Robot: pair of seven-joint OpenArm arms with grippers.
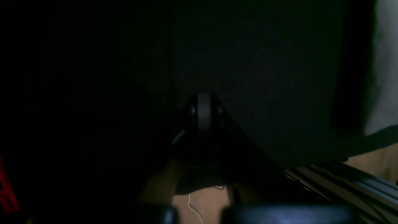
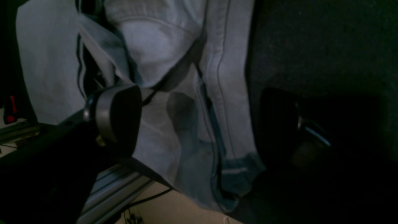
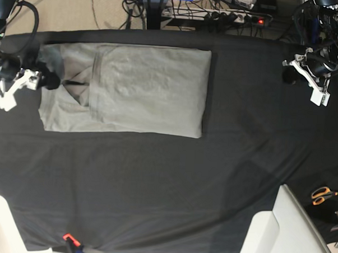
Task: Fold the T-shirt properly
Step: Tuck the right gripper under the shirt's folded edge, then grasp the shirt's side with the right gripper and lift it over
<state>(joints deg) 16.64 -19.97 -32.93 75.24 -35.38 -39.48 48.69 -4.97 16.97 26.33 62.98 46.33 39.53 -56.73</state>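
Right hand (image 3: 49, 71): spread wide, holding nothing, fingers (image 2: 116, 116) over the shirt's collar end.
Surface: broad black cloth-covered surface (image 3: 172, 182), under both hands.
T-shirt: plain light-grey short-sleeved cotton T-shirt (image 3: 148, 89), lying flat and partly folded, stretching away from the right hand toward the left.
Left hand (image 3: 289, 75): closed, empty, over bare cloth, well apart from the shirt.
Scissors: small orange-handled scissors (image 3: 323, 195), well apart from the left hand.
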